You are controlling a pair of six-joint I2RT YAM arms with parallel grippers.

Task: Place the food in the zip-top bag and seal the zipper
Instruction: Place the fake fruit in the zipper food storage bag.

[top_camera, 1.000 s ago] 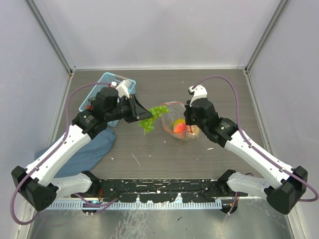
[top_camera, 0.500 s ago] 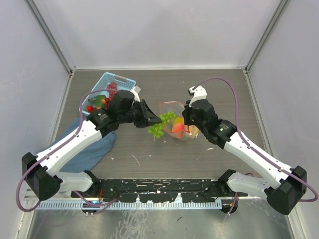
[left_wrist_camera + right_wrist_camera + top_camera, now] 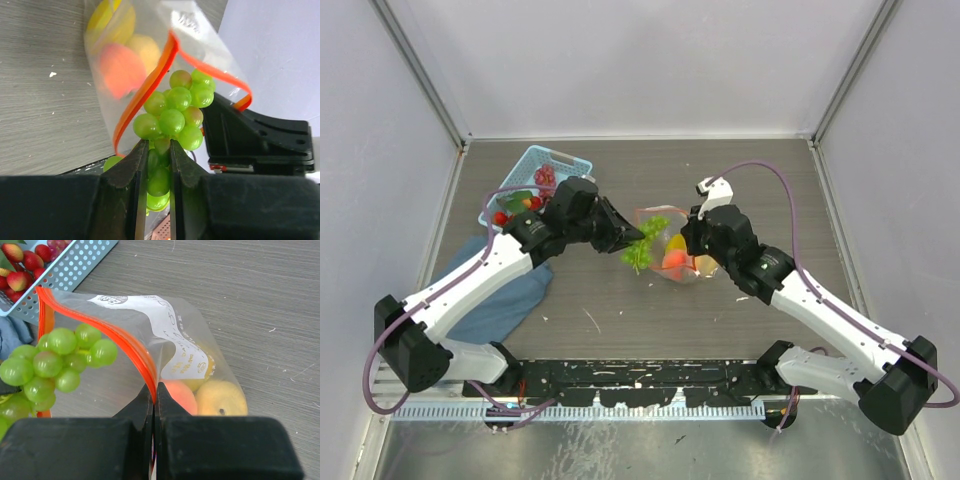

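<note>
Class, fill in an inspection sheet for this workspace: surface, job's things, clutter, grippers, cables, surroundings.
Surface: grey wood-grain table, small white flecks.
Job's things: zip-top bag open, peach and yellow fruit inside; green grapes at its mouth; zipper unsealed.
Clutter: blue basket with berries; blue cloth.
Grippers: left gripper shut on green grapes; right gripper pinches the bag's mouth edge.
Cables: purple cable arches over each arm.
Surroundings: plain pale walls.

Nothing legible: the zip-top bag carries white print (too blurred to read)
</note>
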